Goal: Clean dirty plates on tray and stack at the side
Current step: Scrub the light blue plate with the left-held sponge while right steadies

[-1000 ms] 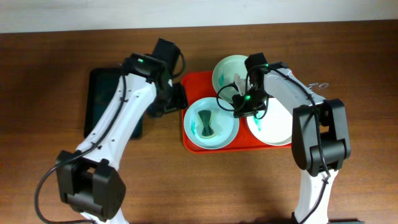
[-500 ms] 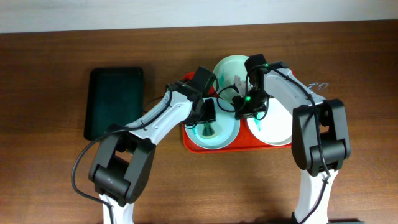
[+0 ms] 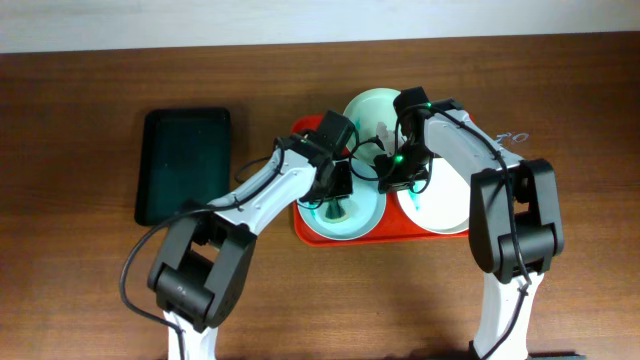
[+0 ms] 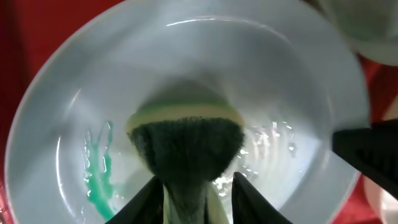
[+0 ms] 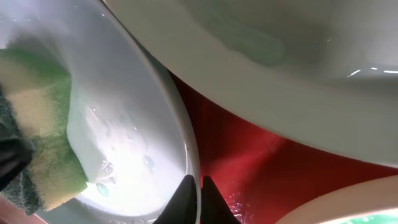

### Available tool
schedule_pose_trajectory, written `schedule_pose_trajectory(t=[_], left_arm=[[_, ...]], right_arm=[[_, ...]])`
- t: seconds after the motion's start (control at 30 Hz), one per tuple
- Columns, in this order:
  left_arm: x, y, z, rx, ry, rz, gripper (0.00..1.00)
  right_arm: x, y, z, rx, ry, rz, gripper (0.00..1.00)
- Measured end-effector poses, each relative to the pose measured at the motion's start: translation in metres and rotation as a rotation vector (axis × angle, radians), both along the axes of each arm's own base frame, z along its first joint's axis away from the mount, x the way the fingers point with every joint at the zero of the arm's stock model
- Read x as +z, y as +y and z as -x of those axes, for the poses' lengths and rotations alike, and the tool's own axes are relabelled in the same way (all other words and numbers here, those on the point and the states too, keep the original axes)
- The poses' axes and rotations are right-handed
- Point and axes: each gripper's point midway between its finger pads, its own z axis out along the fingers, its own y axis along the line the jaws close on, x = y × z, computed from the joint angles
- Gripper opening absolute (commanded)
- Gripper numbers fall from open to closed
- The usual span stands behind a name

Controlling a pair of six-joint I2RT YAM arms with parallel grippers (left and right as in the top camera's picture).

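The pale blue-white plate [image 3: 365,215] with teal smears [image 4: 99,180] lies at the front left of the red tray [image 3: 304,228]. A green sponge [image 4: 186,140] lies in it. My left gripper [image 3: 335,197] hangs over the plate; in the left wrist view its open fingers [image 4: 198,186] straddle the sponge's narrow waist, with a small gap on the right. My right gripper [image 3: 385,180] is shut on this plate's right rim [image 5: 194,186]. The mint green plate [image 3: 368,108] sits at the tray's back. The white plate [image 3: 448,205] sits at its right.
A smaller black tray [image 3: 185,165] lies on the wooden table to the left of the red tray. In the right wrist view the mint plate [image 5: 280,50] overhangs wet red tray floor [image 5: 249,162], close above my fingers.
My left arm swung right from beside the black tray to over the pale blue plate and came down around the sponge. The right arm and the plates have not moved.
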Motion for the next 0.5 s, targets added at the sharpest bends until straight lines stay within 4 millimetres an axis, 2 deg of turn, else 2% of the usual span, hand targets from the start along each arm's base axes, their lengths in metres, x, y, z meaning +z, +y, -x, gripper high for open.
schedule_pose_trajectory(t=[0.03, 0.07, 0.1, 0.13, 0.3, 0.37, 0.5], left_arm=[[-0.005, 0.001, 0.001, 0.001, 0.012, -0.008, 0.33], [-0.011, 0.002, 0.002, 0.001, 0.023, -0.015, 0.26], [-0.013, 0.002, 0.003, 0.001, 0.028, -0.018, 0.16], [-0.016, 0.002, 0.004, 0.004, 0.035, -0.022, 0.01], [-0.017, 0.004, 0.004, 0.010, 0.036, -0.031, 0.00], [-0.020, 0.018, 0.007, 0.022, 0.043, -0.099, 0.00], [-0.019, 0.065, 0.001, 0.067, -0.018, -0.343, 0.00]], right_arm=[[0.000, 0.000, 0.000, 0.000, 0.000, 0.000, 0.06], [0.000, 0.000, 0.000, 0.000, 0.000, 0.000, 0.06], [0.000, 0.000, 0.000, 0.000, 0.000, 0.000, 0.06], [0.000, 0.000, 0.000, 0.001, 0.000, 0.000, 0.06], [0.000, 0.000, 0.000, 0.000, 0.000, 0.000, 0.06], [0.000, 0.000, 0.000, 0.001, 0.000, 0.001, 0.06], [0.000, 0.000, 0.001, 0.001, 0.004, 0.004, 0.06]])
